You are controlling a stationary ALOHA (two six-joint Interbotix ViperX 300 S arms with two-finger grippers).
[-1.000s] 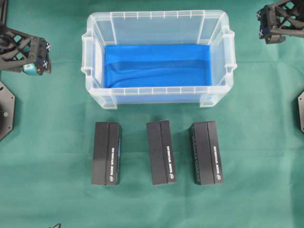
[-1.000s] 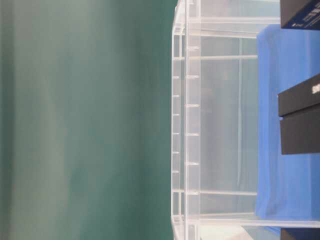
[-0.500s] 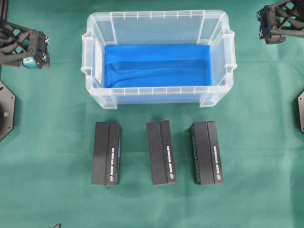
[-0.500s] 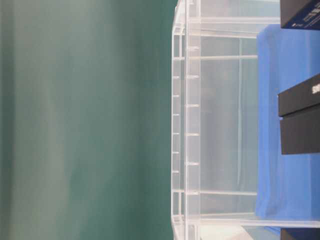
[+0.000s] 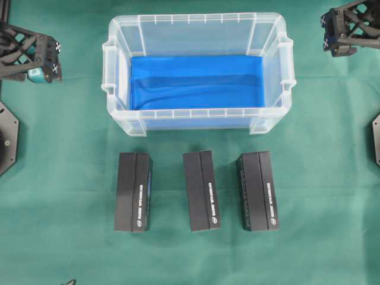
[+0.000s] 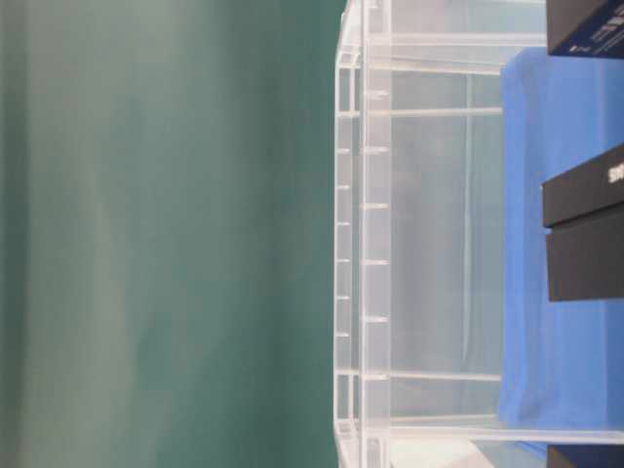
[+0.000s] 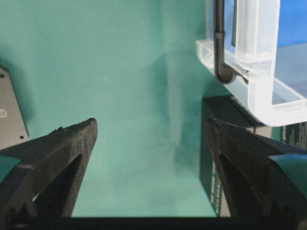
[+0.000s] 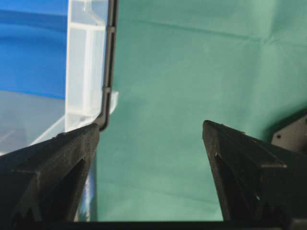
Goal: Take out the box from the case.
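Foreground: three black boxes stand side by side on the green cloth (image 5: 71, 237), namely the left box (image 5: 133, 191), the middle box (image 5: 200, 190) and the right box (image 5: 257, 190). They are near one another but apart, and all are outside the case.
Case: the case (image 5: 196, 113) sits just beyond the row. Its clear walls are upright, and only the blue lining (image 5: 196, 80) shows on its floor. No box can be seen inside it.
Left gripper: the left gripper (image 7: 149, 123) hangs off the case's left end with its claw spread wide and nothing between the fingers. Its own camera looks down past a corner of the case at the green cloth.
Right gripper: the right gripper (image 8: 149, 125) hangs off the case's right end. Its claw is likewise parted and empty.
Just changed: over the past second the left arm has drifted a little farther back along the table's left edge. The right arm, the boxes and the case have stayed where they were.
Reading: with the case emptied and both claws clear of it, the job looks done, and the small shift of the left arm reads as pulling away rather than a new reach.
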